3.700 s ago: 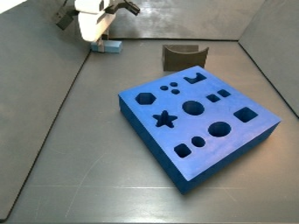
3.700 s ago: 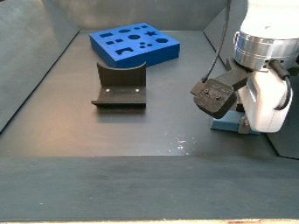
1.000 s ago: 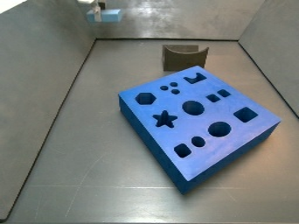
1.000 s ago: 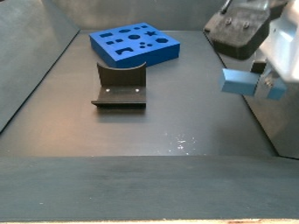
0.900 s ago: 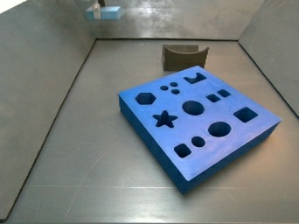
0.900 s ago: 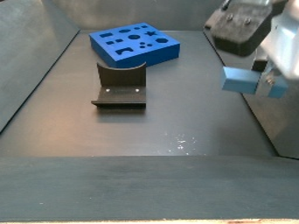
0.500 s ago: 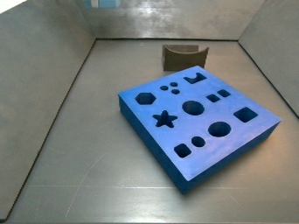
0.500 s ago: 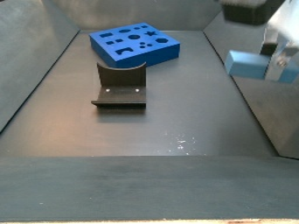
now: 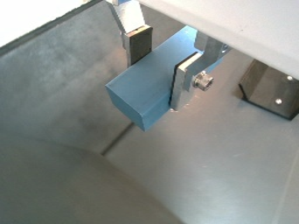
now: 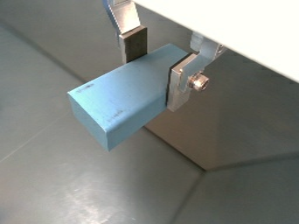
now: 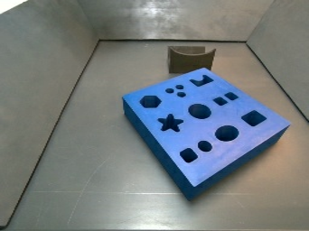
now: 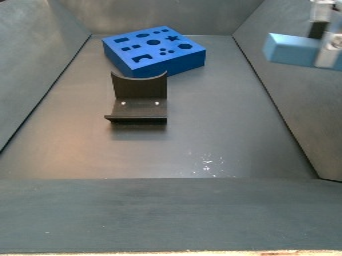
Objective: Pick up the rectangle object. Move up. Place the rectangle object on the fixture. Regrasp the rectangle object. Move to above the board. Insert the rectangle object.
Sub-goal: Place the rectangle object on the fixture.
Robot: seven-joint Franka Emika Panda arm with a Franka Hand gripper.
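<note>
- The block (image 9: 149,87) hangs in the air, well above the floor (image 12: 187,140), clamped between the gripper's (image 10: 156,63) two fingers (image 10: 135,45).
- Picking up looks done; the lift appears well along.
- The fixture (image 12: 136,97) stands empty, well apart.
- Placing, regrasping and inserting into the board (image 11: 205,125) remain.

Dark grey matte surface (image 11: 72,135) bare along its near side, dull metal walls (image 11: 157,18) rising around it with soft glare on the back panel, a few small bright specks (image 12: 206,161) on the surface, a dark ledge (image 12: 160,215) across the foreground.
</note>
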